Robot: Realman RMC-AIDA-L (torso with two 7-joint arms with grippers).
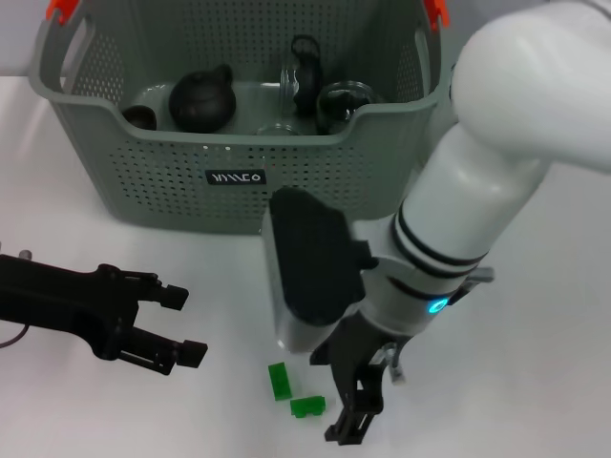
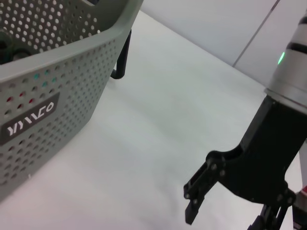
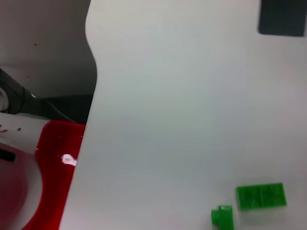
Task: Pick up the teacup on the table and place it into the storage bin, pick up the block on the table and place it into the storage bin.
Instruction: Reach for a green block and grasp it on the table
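Head view: we see the right pincer (image 1: pixel 355 405) low over the near edge of the worktop (image 1: pixel 535 382), its fingers wide apart, holding nothing, just beside two green blocks (image 1: pixel 306 406). The blocks lie on the worktop, close to each other. The left pincer (image 1: pixel 181 326) hangs near the left edge, its fingers apart and empty. The storage bin (image 1: pixel 239 172) stands at the far edge with dark and glass things inside; we cannot tell which one is the teacup.
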